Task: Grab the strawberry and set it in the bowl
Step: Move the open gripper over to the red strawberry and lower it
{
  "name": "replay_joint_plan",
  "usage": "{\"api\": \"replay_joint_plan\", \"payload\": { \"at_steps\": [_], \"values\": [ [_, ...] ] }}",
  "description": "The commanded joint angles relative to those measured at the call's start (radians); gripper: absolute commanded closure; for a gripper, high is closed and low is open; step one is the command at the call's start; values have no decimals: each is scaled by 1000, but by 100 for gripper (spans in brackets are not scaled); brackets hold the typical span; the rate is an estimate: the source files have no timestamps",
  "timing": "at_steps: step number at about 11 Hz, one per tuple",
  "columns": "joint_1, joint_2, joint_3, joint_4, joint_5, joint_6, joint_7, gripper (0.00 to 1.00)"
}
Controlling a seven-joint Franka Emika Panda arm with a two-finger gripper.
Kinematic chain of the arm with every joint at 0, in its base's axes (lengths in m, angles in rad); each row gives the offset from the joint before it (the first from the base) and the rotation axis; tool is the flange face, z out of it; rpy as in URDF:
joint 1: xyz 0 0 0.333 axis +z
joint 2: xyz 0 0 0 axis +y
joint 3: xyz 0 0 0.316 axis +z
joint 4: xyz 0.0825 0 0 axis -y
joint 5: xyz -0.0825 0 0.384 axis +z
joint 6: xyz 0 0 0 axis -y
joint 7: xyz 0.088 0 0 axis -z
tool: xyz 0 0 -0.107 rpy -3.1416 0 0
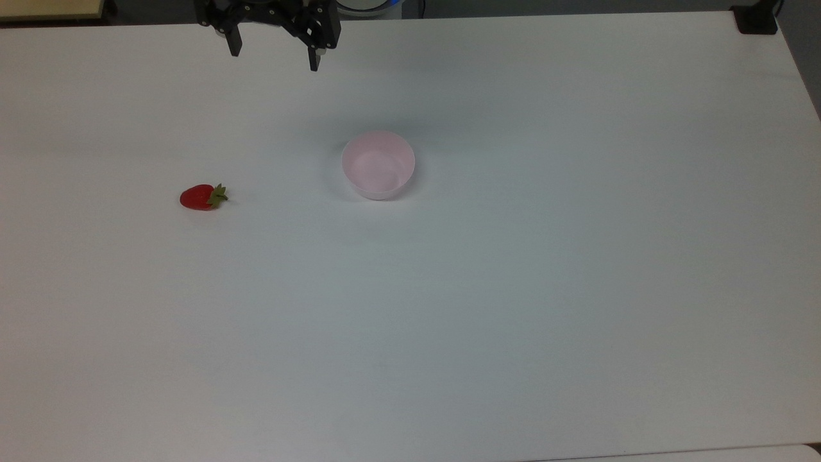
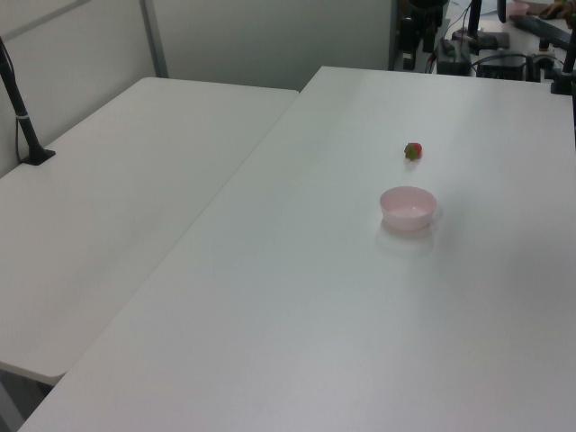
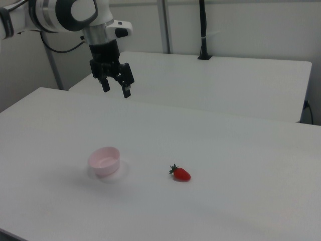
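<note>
Two task objects lie before you on the white worktop (image 1: 513, 308): the strawberry (image 1: 203, 196) and the bowl (image 1: 378, 164). Top view: the strawberry rests on its side toward the top view's left, red body pointing left and green leafy cap pointing right, toward the bowl; the two are well apart. The bowl stands upright near the worktop's centre, pale pink, with nothing inside. Your tool (image 1: 274, 59) hangs at the upper edge of the top view, above the far strip of the worktop, its two black fingers (image 1: 235, 43) spread wide and holding nothing. It is well apart from both objects.

Right view: the tool (image 3: 116, 90) points downward from the white arm (image 3: 75, 15), fingers parted, raised clear of the surface. Below it the bowl (image 3: 104, 161) sits to the right view's left of the strawberry (image 3: 181, 173), whose cap faces the bowl.

Left view: the strawberry (image 2: 413, 151) lies beyond the bowl (image 2: 408, 208), and a second white table (image 2: 117, 198) adjoins the worktop (image 2: 297, 297) on the left view's left.
</note>
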Motion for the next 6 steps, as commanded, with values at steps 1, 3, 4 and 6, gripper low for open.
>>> {"api": "replay_joint_plan", "payload": {
  "at_steps": [1, 3, 4, 6],
  "values": [
    [5, -28, -7, -27, 19, 8, 10, 0],
    [5, -26, -7, -28, 19, 8, 8, 0],
    [5, -28, -7, -34, 19, 8, 8, 0],
    [2, -26, -7, -36, 13, 11, -8, 0]
  ]
}}
